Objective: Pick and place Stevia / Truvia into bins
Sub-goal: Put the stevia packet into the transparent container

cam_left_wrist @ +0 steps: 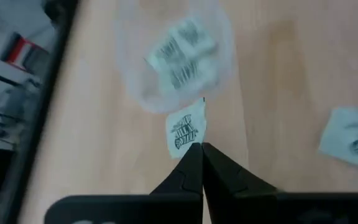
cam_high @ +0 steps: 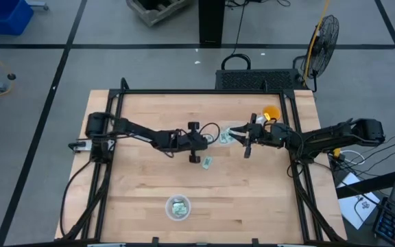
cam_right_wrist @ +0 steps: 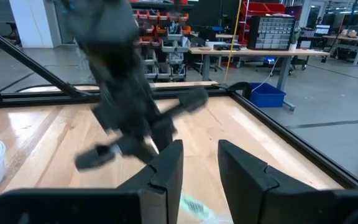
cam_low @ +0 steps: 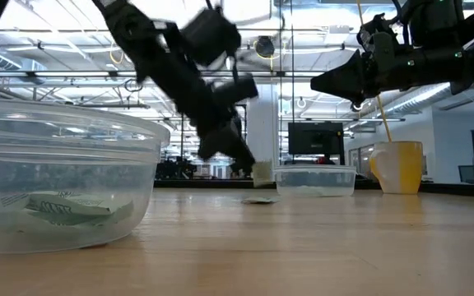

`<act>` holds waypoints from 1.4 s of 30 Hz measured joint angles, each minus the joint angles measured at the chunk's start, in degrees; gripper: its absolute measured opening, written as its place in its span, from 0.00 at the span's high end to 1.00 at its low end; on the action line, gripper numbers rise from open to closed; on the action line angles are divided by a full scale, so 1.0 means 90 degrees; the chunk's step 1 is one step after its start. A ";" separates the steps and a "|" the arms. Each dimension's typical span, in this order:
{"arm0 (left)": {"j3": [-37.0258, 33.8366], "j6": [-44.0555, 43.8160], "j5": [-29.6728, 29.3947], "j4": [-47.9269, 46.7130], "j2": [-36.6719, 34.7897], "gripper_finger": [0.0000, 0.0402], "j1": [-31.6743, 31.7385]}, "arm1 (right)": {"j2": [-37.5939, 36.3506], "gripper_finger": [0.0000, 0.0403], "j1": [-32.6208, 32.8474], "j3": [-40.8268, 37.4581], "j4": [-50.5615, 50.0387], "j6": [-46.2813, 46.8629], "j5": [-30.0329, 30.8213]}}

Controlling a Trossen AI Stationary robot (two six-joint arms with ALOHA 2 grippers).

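Wooden table [cam_high: 142, 178] inside a black frame [cam_high: 115, 96], seen from above. The left arm [cam_high: 142, 134] reaches in from nine o'clock toward the centre; the right arm [cam_high: 321, 139] reaches in from three o'clock.

Two clear bowls serve as bins. The near bowl [cam_high: 177, 207] lies at six o'clock and holds several sachets [cam_low: 56, 210]. The far bowl [cam_high: 230, 134] sits just right of centre, between the two grippers, and also holds sachets [cam_left_wrist: 185, 53]. An orange cup [cam_high: 271, 112] stands at about two o'clock of the far bowl, close to the right arm.

The left gripper [cam_left_wrist: 201, 149] has its fingers pressed together at the tips, clamped on the edge of one green-and-white sachet [cam_left_wrist: 186, 127], which hangs just clear of the far bowl's rim in the left wrist view. The low view shows this sachet lifted off the table.

The right gripper [cam_right_wrist: 199, 162] hovers over the far bowl with its fingers apart and nothing between them.

A loose sachet [cam_high: 208, 162] lies flat on the table, at about five o'clock of the left gripper.
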 joint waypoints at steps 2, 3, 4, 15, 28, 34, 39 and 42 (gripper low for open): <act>-0.0002 0.0059 -0.0085 0.0042 -0.0327 0.99 -0.0102 | 0.0000 0.77 0.0002 0.0000 0.0037 0.0000 0.0000; 0.0036 0.0064 -0.0088 0.0153 -0.0488 0.99 -0.0133 | 0.0000 0.77 0.0000 0.0000 0.0044 0.0001 0.0000; 0.0059 0.0025 -0.0020 0.0223 -0.0634 0.99 -0.0149 | -0.0001 0.77 0.0002 0.0000 0.0044 0.0001 0.0000; 0.0735 0.0022 0.0590 0.0542 -0.0144 1.00 0.0158 | -0.0005 0.77 0.0002 0.0005 0.0353 0.0067 0.0310; 0.1135 -0.0024 0.0164 0.0605 0.0824 0.99 0.0262 | -0.0005 0.77 -0.0002 0.0002 0.0094 -0.0123 0.0838; 0.1139 -0.0346 0.0169 0.0479 0.0825 0.96 0.0366 | -0.0005 0.77 0.0000 0.0002 0.0068 -0.0165 0.0836; 0.1137 -0.0440 0.0193 0.0357 0.0825 0.87 0.0354 | -0.0005 0.77 0.0000 0.0002 0.0067 -0.0168 0.0835; 0.1137 -0.0506 0.0193 0.0372 0.0825 0.83 0.0356 | -0.0005 0.77 0.0000 0.0002 0.0065 -0.0168 0.0835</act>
